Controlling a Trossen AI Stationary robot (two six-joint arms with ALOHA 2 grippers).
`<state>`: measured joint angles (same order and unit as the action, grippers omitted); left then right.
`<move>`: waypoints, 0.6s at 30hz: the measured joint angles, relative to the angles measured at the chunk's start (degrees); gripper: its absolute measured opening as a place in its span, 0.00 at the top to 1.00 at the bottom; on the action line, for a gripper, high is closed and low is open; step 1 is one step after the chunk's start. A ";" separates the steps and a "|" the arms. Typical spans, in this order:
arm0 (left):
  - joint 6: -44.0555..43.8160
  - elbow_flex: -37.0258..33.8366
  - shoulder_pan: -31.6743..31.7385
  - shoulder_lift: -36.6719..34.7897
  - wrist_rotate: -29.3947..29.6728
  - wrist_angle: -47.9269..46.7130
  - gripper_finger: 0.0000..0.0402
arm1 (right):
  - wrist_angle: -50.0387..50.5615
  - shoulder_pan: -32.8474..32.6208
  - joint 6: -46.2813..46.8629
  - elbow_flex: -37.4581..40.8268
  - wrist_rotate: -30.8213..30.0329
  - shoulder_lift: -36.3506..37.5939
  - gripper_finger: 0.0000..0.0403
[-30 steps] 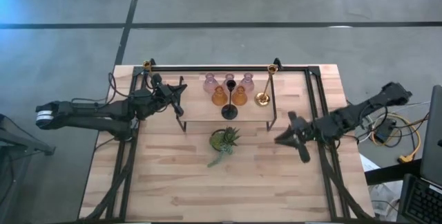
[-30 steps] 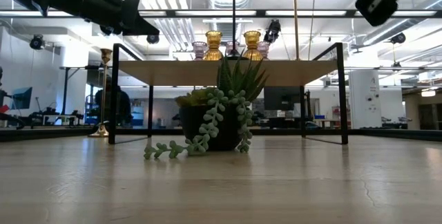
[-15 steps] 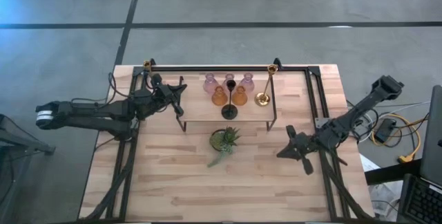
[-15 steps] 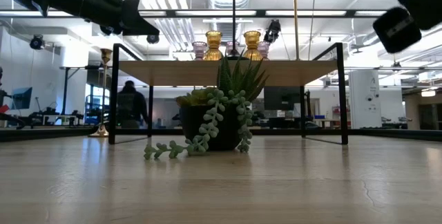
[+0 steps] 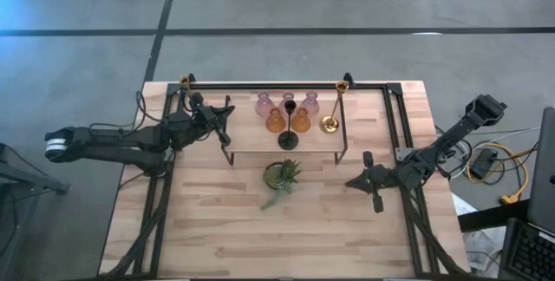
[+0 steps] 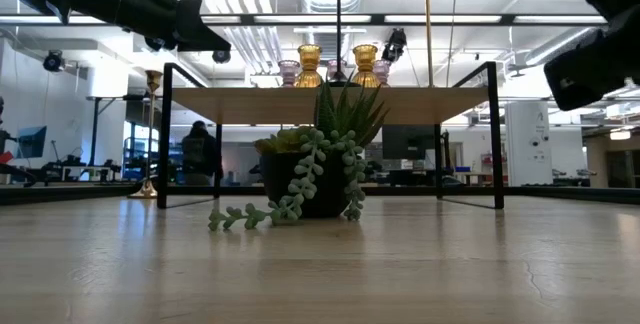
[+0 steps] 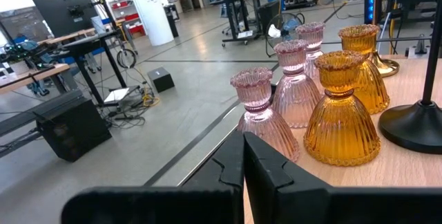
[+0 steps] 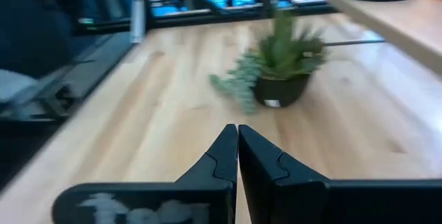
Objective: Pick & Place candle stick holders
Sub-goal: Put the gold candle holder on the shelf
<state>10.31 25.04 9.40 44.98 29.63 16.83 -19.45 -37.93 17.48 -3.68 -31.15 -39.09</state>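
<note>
The holders (image 5: 289, 114) are standing clustered on the shelf (image 5: 251, 139). The left gripper (image 7: 243, 156), fingers together, is hovering at the shelf's left end beside the pink ones; it should open before reaching in. The right gripper (image 8: 237, 145), fingers together, is waiting off the shelf's right side, facing the plant (image 5: 282, 177).

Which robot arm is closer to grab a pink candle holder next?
Probably the left. Its claw sits shut beside the pink holders on the shelf. The right claw is lower down the table, pointing at the plant.

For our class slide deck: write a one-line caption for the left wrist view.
Shut left gripper faces three pink holders and two amber holders.
</note>
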 joint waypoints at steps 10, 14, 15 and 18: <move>-0.01 0.01 -0.01 -0.01 0.00 0.00 0.98 | 5.83 0.07 -2.31 1.22 -10.45 0.01 0.98; -0.02 -0.01 -0.01 0.01 0.02 -0.01 0.98 | 14.62 0.07 5.76 1.26 -15.42 0.00 0.98; 0.00 -0.01 -0.01 -0.01 0.00 0.01 0.98 | 16.30 0.07 8.16 1.26 -17.19 0.00 0.98; 0.00 0.00 0.00 0.01 0.02 0.01 0.98 | 18.24 0.11 10.80 1.28 -22.53 0.00 0.98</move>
<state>10.31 25.04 9.41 44.99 29.65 16.83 -1.21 -37.82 28.29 -2.39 -53.68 -39.09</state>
